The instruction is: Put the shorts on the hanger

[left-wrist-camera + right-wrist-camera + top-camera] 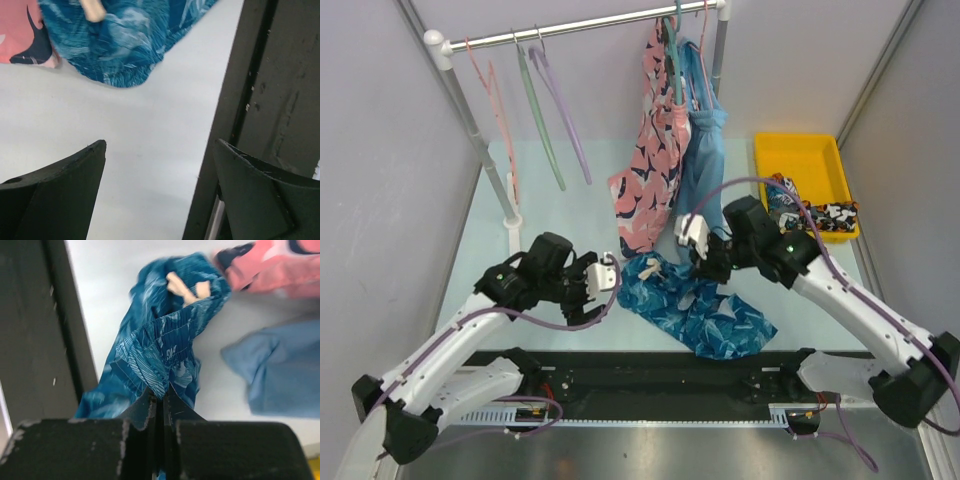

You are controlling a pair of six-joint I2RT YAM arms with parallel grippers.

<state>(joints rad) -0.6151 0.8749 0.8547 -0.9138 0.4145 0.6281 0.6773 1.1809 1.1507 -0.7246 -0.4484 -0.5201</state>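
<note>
The shorts [695,305] are located on the bench [570,200], near its front edge and between the two arms. They lie crumpled, with the held part lifted off the surface. A gathered fold at the waistband is clamped between the right fingers [145,412], which are pressed together on the cloth with no gap visible. The left fingers [60,190] are spread wide and hold nothing. They are positioned over bare bench just beside the left edge of the shorts, without contact.

The hanger [565,115] is suspended by its hook from the rail [590,27] at the far side, well apart from the shorts. A green hanger [540,125] and a pink hanger [495,120] are hung to its left. A pink patterned garment [650,170] and a light-blue garment [705,150] are hung further right on the same rail. Their lower ends reach the bench just behind the shorts.
</note>
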